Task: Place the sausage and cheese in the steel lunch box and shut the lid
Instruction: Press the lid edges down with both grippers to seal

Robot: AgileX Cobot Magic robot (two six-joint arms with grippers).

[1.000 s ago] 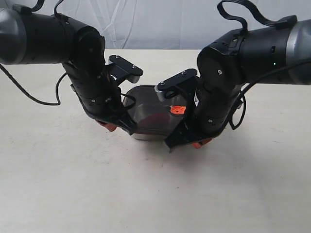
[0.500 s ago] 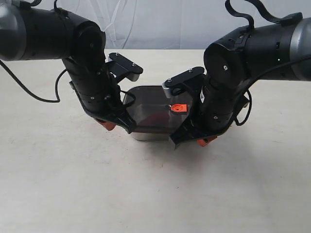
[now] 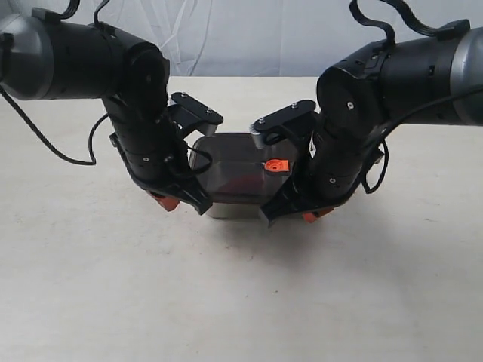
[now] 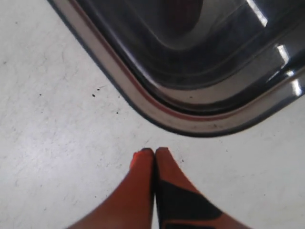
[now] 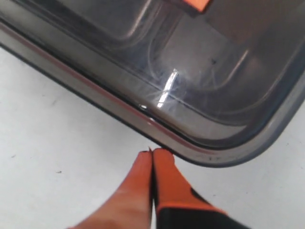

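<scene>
The dark translucent lid (image 3: 230,167) with its orange valve tab (image 3: 275,165) lies on the steel lunch box (image 3: 230,212) at the table's middle. A dim red shape under the lid (image 3: 243,183) looks like the sausage. The cheese is hidden. My left gripper (image 3: 167,202) is shut and empty, its tips (image 4: 155,151) above the table just short of the box's rounded corner (image 4: 143,102). My right gripper (image 3: 311,216) is shut and empty too, with its tips (image 5: 153,152) touching or nearly touching the rim (image 5: 119,107) of the lid (image 5: 190,71).
The pale tabletop (image 3: 226,302) spreads round the box. Both black arms crowd in over the box's two ends. A black cable (image 3: 53,154) trails over the table at the left. A white backdrop hangs behind the far edge.
The right gripper has edged in closer to the box's end. The left gripper has dipped slightly lower beside its corner. The lid and box have stayed in place.
</scene>
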